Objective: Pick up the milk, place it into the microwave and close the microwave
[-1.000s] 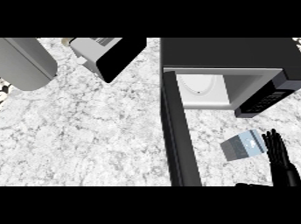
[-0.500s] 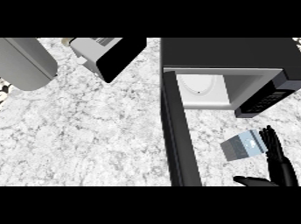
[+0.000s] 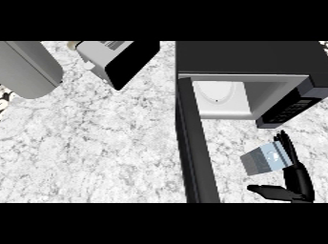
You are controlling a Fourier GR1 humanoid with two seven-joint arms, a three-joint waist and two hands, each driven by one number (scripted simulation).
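Observation:
The milk point(image 3: 264, 159) is a small grey-and-blue carton on the marble counter, in front of the open microwave point(image 3: 265, 62) and to the right of its swung-out door point(image 3: 197, 152). The microwave's white cavity point(image 3: 223, 97) holds a round turntable and nothing else. My right hand point(image 3: 298, 178) comes in from the lower right, right beside the carton. Its fingers point(image 3: 288, 147) lie straight along the carton's right side and its thumb point(image 3: 267, 191) sticks out to the left below the carton. The hand is open and not curled round the milk. My left hand is out of view.
The black microwave door runs from the cavity down to the view's lower edge and walls the milk off from the wide marble counter point(image 3: 89, 143) on the left. A toaster-like appliance point(image 3: 114, 59) and a large grey rounded object point(image 3: 19, 66) stand at the back left.
My right hand has slid forward and a little left, up along the milk's right side, and its thumb has moved up, spread under the carton. The milk has stayed put.

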